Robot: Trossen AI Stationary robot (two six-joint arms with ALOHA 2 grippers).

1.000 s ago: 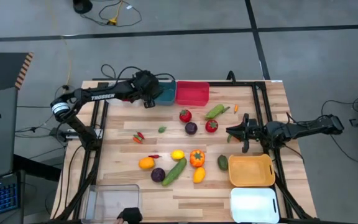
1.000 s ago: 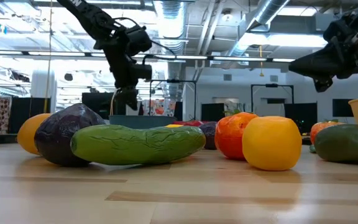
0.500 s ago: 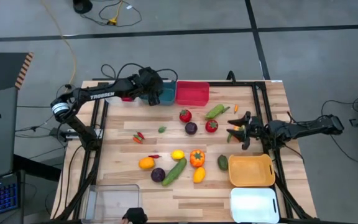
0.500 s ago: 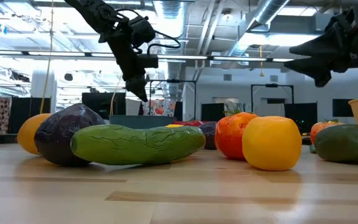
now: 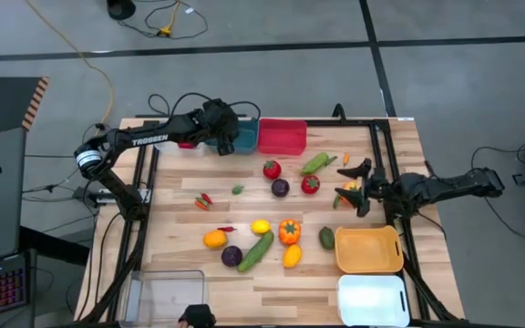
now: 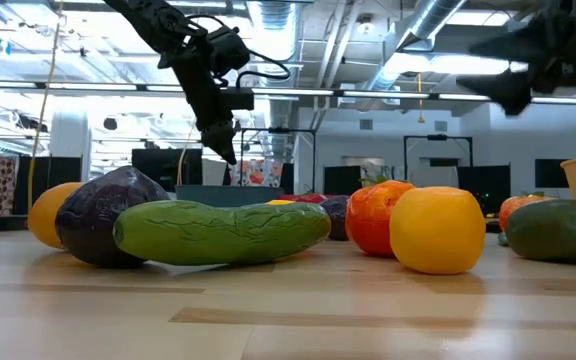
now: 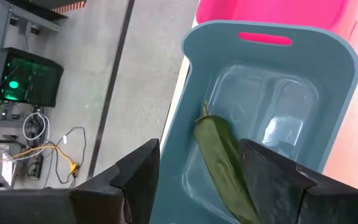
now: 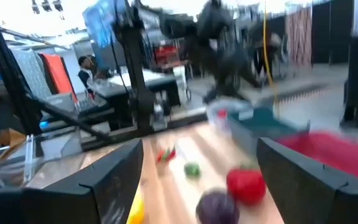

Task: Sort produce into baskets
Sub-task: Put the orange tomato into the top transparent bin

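Produce lies scattered on the wooden table: a tomato, an orange pepper, a cucumber and others. My left gripper hangs open over the teal basket. A green oblong piece lies on the basket's floor, between the fingers and apart from them. My right gripper stands open, raised above the table at the right. A small yellow-orange piece shows below its spread fingers. The red basket stands next to the teal one.
An orange-yellow basket and a white one stand at the near right, a clear one at the near left. A green pepper and a small carrot lie just beyond my right gripper. Black frame rails run along both table sides.
My right gripper has opened, its fingers spreading wide, and has risen a little. My left gripper has shifted slightly toward the teal basket, then held still.
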